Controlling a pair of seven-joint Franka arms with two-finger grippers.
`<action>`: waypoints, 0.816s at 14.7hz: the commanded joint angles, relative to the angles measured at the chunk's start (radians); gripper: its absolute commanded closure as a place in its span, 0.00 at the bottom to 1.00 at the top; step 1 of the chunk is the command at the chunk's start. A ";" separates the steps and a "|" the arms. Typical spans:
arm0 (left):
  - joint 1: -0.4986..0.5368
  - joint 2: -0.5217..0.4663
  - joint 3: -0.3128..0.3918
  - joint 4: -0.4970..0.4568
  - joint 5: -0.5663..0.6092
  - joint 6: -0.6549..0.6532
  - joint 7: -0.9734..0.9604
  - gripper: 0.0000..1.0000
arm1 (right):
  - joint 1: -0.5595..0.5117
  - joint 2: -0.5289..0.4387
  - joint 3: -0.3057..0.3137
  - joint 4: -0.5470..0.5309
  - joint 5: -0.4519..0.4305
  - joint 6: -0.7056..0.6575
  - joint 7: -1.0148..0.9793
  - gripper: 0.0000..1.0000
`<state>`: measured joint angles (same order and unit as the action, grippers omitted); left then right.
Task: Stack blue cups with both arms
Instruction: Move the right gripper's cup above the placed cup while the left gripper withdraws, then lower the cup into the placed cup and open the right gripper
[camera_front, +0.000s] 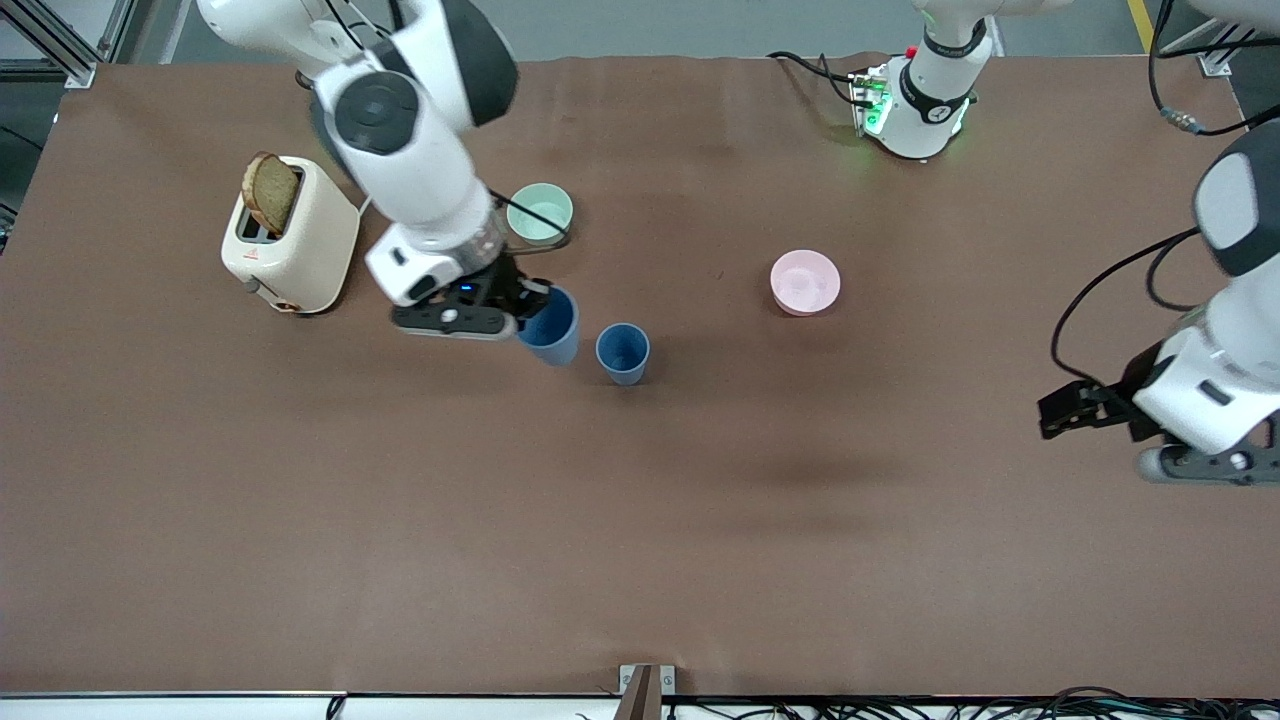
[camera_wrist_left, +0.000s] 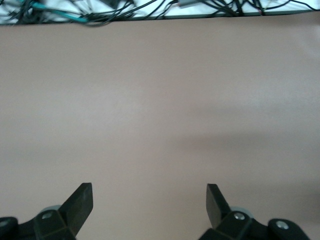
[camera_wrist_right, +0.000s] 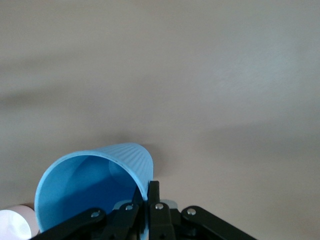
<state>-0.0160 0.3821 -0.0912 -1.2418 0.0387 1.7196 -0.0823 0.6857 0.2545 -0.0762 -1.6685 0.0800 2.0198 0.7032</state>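
Blue cups unstacked: right pincer (camera_front: 530, 300) clamps one cup (camera_front: 551, 325), other cup (camera_front: 623, 352) at its 3 o'clock on table (camera_front: 640, 520); left pincer (camera_wrist_left: 149, 200) moves, fingers spread.

Two blue cups (camera_front: 550, 325) (camera_front: 623, 352), two bowls (camera_front: 540, 213) (camera_front: 805, 282), one toaster (camera_front: 290, 235).

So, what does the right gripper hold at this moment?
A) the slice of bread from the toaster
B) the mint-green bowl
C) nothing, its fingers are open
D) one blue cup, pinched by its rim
D: the right gripper is shut on the rim of one blue cup, while the other blue cup stands free beside it.
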 joint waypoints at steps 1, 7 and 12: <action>-0.055 -0.083 0.147 -0.033 -0.138 -0.038 -0.011 0.00 | 0.070 0.054 -0.014 0.004 0.006 0.049 0.051 1.00; -0.064 -0.170 0.168 -0.041 -0.073 -0.112 -0.025 0.00 | 0.110 0.124 -0.014 -0.002 0.006 0.105 0.064 1.00; -0.055 -0.210 0.159 -0.085 -0.097 -0.158 -0.025 0.00 | 0.117 0.151 -0.014 -0.046 0.006 0.183 0.076 0.99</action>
<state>-0.0680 0.1976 0.0728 -1.2868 -0.0529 1.5627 -0.0941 0.7893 0.4167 -0.0781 -1.6802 0.0800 2.1651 0.7630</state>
